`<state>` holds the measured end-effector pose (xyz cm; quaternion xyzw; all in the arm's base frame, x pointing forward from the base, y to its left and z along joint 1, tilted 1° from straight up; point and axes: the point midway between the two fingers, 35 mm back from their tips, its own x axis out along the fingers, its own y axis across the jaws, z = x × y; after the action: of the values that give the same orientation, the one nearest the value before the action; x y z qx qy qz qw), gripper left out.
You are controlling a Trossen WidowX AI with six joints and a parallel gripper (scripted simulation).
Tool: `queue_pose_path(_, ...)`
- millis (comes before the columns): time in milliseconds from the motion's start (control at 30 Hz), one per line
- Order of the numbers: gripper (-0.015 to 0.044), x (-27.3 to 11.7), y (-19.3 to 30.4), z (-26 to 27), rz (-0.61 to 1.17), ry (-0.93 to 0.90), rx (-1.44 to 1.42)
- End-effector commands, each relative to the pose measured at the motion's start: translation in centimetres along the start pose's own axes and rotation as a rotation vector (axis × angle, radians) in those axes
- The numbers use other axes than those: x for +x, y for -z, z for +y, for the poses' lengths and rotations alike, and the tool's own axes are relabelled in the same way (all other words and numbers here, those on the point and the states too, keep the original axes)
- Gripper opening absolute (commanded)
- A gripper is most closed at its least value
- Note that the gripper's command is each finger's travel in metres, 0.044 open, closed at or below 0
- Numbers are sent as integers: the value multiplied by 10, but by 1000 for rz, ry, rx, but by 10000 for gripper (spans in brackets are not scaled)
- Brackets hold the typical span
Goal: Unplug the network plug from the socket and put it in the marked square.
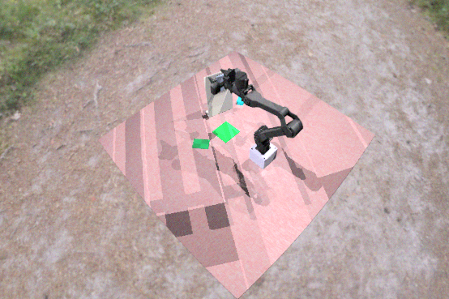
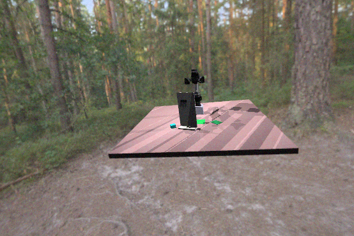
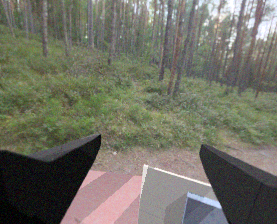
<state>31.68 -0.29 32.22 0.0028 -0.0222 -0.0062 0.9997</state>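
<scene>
With the hand (image 3: pixel 150 172) spread wide and holding nothing just above the panel (image 1: pixel 219 97), while the plug lies loose on the table beside it, the approach step is in hand; next, the hand should move to the plug.

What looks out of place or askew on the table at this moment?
One oddity: there are two green patches, a larger green square and a smaller one beside it, though only one marked square is expected. The panel stands upright, and the gripper is at its top with fingers open, holding nothing.
</scene>
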Motion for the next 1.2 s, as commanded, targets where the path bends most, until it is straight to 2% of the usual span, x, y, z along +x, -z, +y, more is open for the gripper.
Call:
queue_pose_path(0,374,0,1,0,0,0,6)
queue_pose_path(267,164,-8,27,-8,10,11,259)
queue_pose_path(300,156,-9,30,-9,11,13,294)
queue_pose_path(1167,156,-48,123,-31,20,71,1199)
